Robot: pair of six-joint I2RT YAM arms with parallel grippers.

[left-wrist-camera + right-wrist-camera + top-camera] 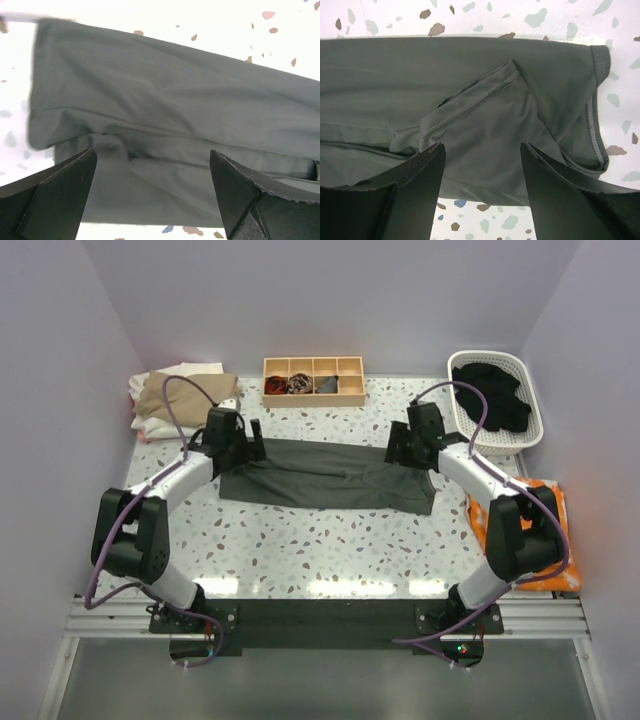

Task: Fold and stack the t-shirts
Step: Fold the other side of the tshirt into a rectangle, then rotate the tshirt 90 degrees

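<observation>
A dark charcoal-grey t-shirt lies folded into a long band across the middle of the speckled table. My left gripper is open over its left end; in the left wrist view the cloth fills the space between the spread fingers. My right gripper is open over its right end, where the sleeve and collar lie below the spread fingers. Neither gripper holds cloth. A stack of folded tan and white t-shirts sits at the back left. Black t-shirts lie in a white basket.
A wooden tray with small rolled fabric bundles stands at the back centre. The white basket stands at the back right. An orange cloth lies at the right edge under my right arm. Purple walls enclose the table.
</observation>
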